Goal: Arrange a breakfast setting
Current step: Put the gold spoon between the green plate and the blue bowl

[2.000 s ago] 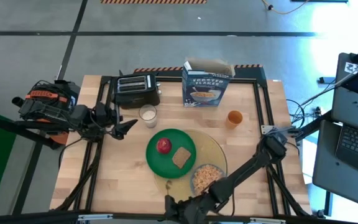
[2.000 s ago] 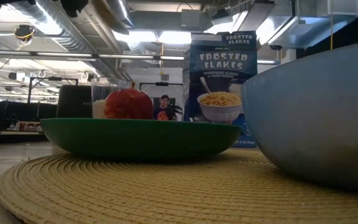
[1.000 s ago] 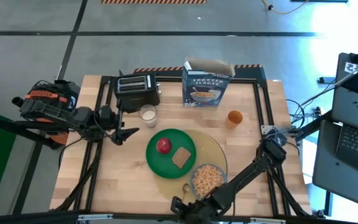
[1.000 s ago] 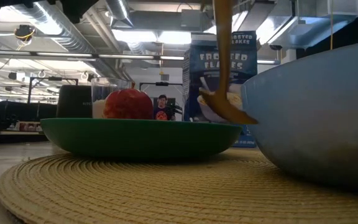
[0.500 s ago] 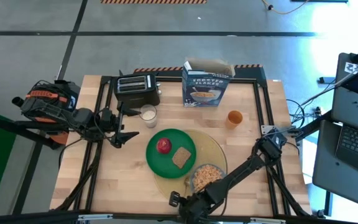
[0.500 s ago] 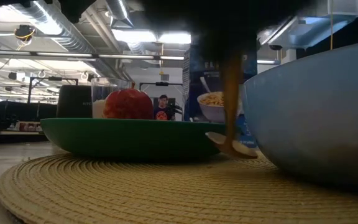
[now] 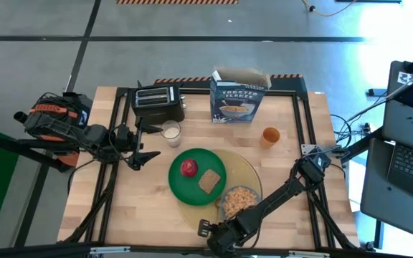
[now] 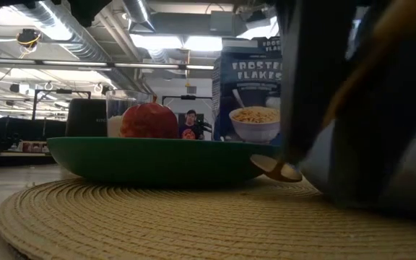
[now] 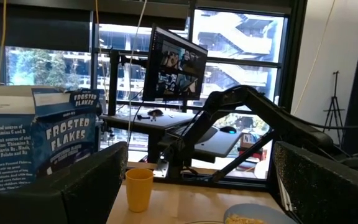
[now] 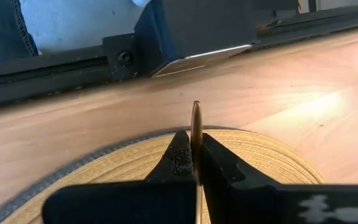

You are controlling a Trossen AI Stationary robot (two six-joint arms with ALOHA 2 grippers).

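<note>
The right claw (image 7: 205, 231), clamped on a golden spoon (image 8: 275, 167), hung over the yellow mat's (image 7: 246, 172) front edge, beside the cereal bowl (image 7: 239, 202) and green plate (image 7: 192, 185). The left claw (image 7: 143, 146) waited spread apart beyond the mat. The spoon might knock the bowl; the box (image 7: 236, 99) read "Frosted Flakes".

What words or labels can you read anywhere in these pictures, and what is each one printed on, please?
"FROSTED FLAKES": front of the blue cereal box, over a picture of a full bowl.
"Good source of Vitamins C and D": side of the same box; smaller lines below too small to read.
Monitor behind the table: blurred, unreadable.
Nothing else carries readable text.
</note>
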